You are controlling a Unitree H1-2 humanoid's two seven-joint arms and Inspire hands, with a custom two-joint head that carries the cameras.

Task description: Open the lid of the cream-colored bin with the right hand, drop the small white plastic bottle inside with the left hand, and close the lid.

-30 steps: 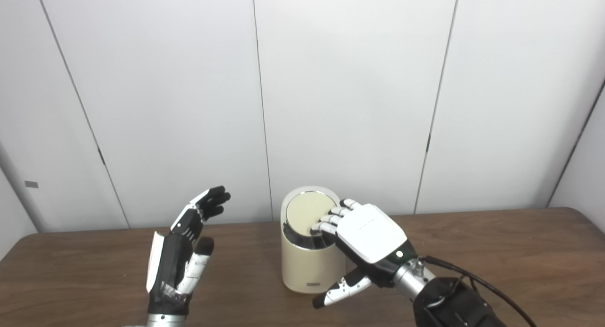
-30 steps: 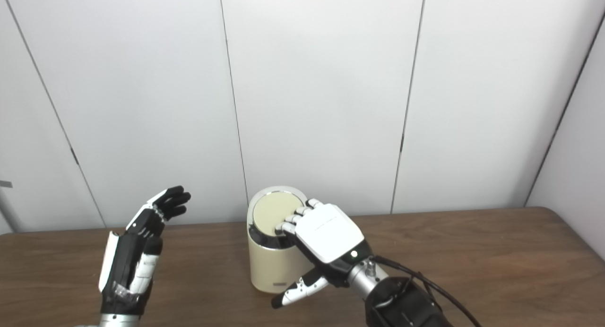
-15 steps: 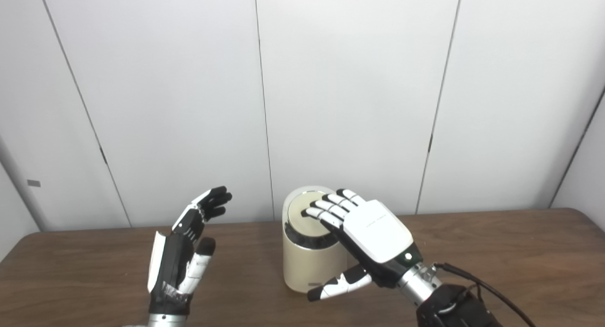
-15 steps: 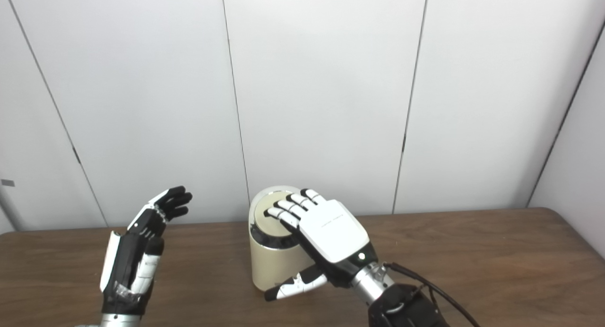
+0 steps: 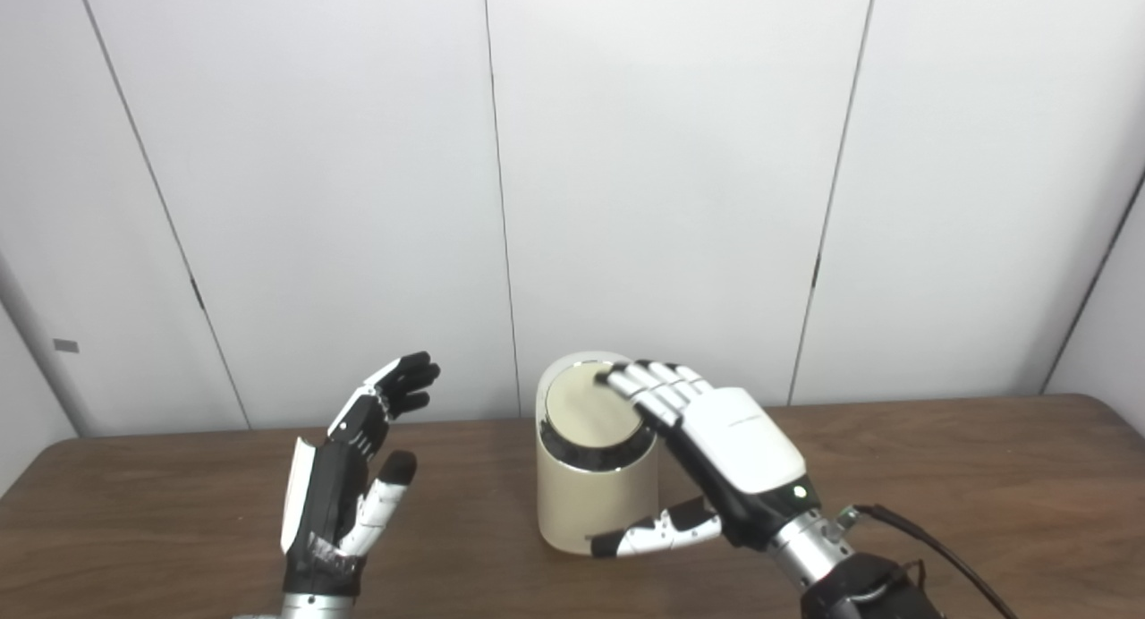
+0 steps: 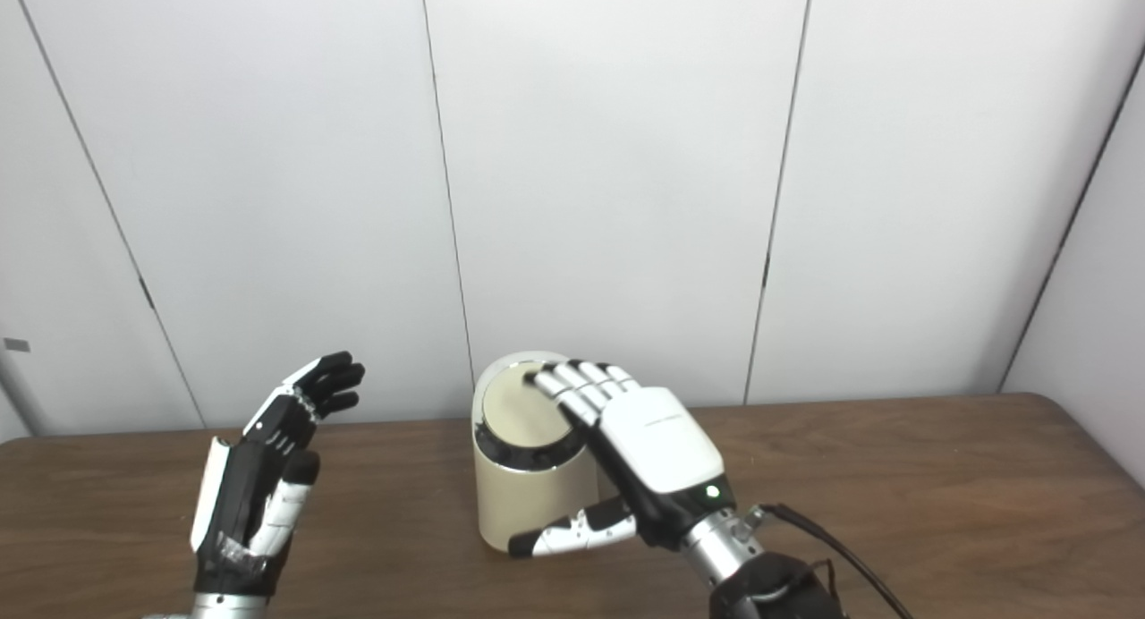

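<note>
Left eye view: right hand [image 5: 733,440], fingers spread and holding nothing, has shifted toward 12 o'clock across the closed lid [image 5: 586,409]; left hand [image 5: 344,485] unchanged, open, empty.

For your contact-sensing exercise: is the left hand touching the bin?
Apart. In the left eye view the left hand stands raised and open, with bare table and wall showing between it and the bin; the right eye view shows the same gap.

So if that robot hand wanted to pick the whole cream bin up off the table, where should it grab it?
Probably around the smooth round body of the cream bin, below the dark band under the lid, coming in level from the right, where the right robot hand already is. The bin stands upright, and its top slopes toward the camera, a poor grip.
</note>
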